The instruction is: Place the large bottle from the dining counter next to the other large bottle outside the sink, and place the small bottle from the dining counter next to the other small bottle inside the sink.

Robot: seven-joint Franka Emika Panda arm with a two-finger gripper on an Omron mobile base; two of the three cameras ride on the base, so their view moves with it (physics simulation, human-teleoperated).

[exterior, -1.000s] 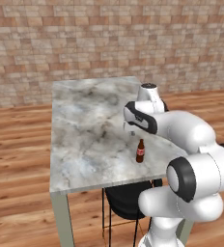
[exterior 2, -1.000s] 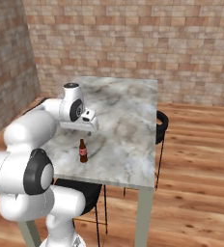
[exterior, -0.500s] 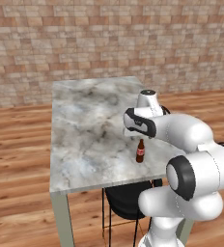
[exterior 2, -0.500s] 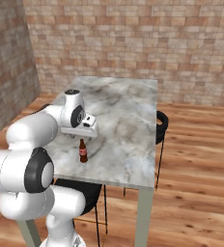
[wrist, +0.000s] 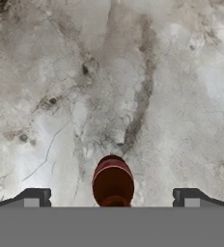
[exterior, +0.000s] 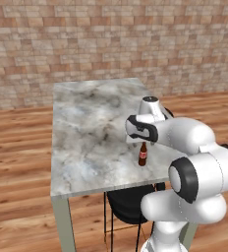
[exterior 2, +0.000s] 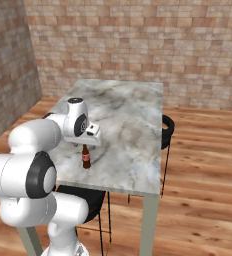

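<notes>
The small bottle (exterior: 142,155) (exterior 2: 85,159), brown with a red label, stands upright near the front right of the marbled dining counter (exterior: 86,133) (exterior 2: 133,130). My gripper (exterior: 142,140) (exterior 2: 86,143) hangs straight above it, pointing down, jaws open and just over the bottle's cap. In the hand view the bottle (wrist: 113,179) is seen from above, centred between the two fingertips (wrist: 35,197), which stand wide apart and touch nothing. The large bottle and the sink are out of view.
A black chair (exterior: 128,204) (exterior 2: 166,131) is tucked under the counter's edge close to the arm. Wooden floor surrounds the counter and a brick wall (exterior: 111,44) stands behind it.
The hand has moved down and toward the near edge, coming in over the small bottle. The bottle has not moved and the jaws stay open.
</notes>
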